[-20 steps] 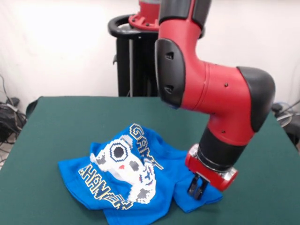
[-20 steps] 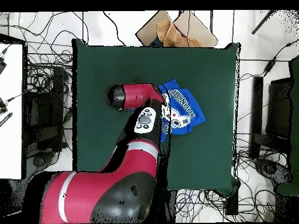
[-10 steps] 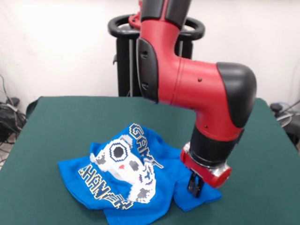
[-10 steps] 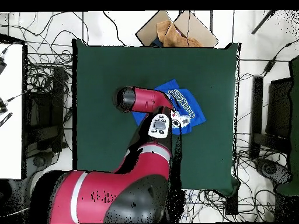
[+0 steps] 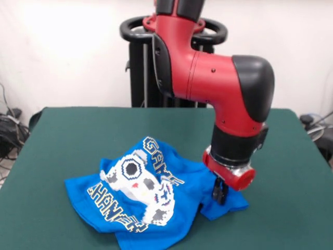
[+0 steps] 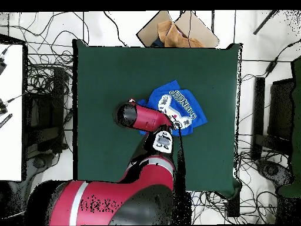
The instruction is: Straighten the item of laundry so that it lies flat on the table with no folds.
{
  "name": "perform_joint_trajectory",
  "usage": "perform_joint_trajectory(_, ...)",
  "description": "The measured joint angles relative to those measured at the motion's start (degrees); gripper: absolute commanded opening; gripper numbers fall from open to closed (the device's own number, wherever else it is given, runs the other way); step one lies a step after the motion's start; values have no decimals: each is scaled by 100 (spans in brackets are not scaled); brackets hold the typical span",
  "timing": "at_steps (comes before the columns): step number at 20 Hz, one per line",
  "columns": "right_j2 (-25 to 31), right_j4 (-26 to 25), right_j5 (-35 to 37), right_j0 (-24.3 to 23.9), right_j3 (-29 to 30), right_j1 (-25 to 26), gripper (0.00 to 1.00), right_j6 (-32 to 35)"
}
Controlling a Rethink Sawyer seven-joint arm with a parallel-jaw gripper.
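A rumpled blue T-shirt lies low and centre on the green table. The gripper pinches its lower-right corner, likely to draw out folds.

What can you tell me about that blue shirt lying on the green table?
The shirt is a small, bright blue short-sleeved T-shirt of soft cloth, printed with a white-grey pixel game controller and yellow-white lettering. It is not flat: it lies crumpled, with the printed middle humped up and folds across it, in the front view. It rests on the table, toward the camera's side. The gripper comes down onto one edge of the cloth, where it touches or pinches the shirt; which one cannot be told.
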Motion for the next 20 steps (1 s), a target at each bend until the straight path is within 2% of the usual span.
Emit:
perform_joint_trajectory(8,445,41,-1148,-329,767,-248,0,0)
perform_joint_trajectory(15,911,46,-1724,-759,1235,-398,0,0)
perform_joint_trajectory(20,980,45,-1976,-719,1433,-437,0,0)
